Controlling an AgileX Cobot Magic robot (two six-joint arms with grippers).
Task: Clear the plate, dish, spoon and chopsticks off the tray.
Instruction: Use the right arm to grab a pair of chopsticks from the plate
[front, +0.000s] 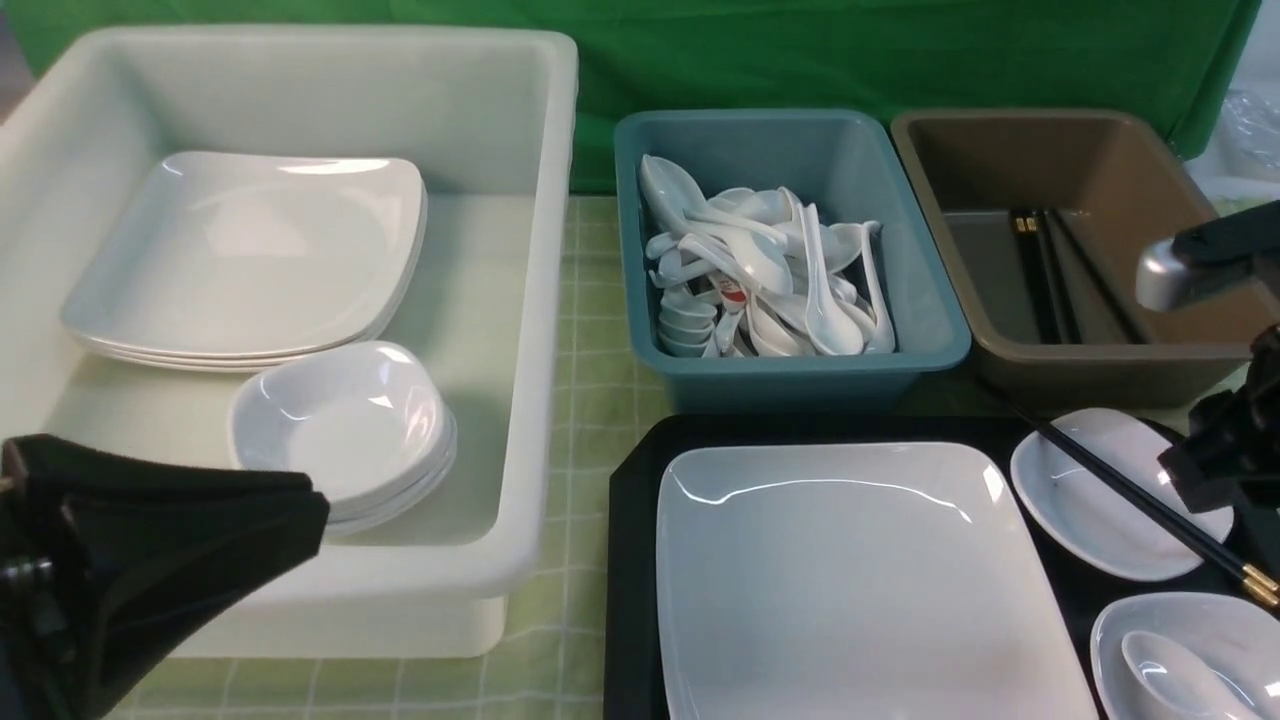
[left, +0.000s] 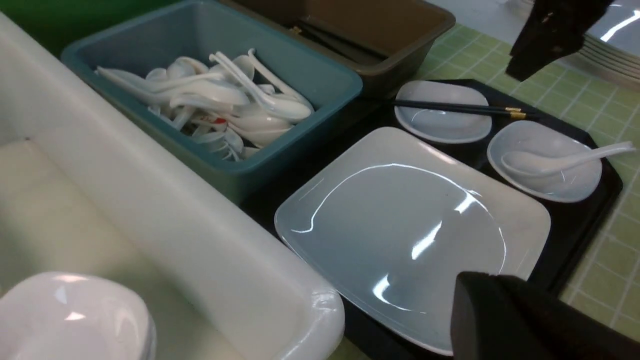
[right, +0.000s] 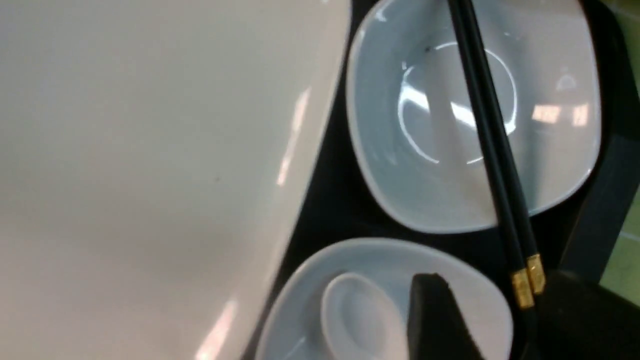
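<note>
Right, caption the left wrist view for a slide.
Loaded tray beside the teal tub: plate, spoon and chopsticks not yet cleared.

Left gripper (front: 230, 530) unclear; right gripper (right: 495, 300) agape

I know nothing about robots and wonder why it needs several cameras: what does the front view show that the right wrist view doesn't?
Front only: the white tub, the teal tub, the brown tub. Right wrist only: nothing new, just a closer look. Both: the tray, the plate, the chopsticks lying across the far dish, the spoon in the near dish.
</note>
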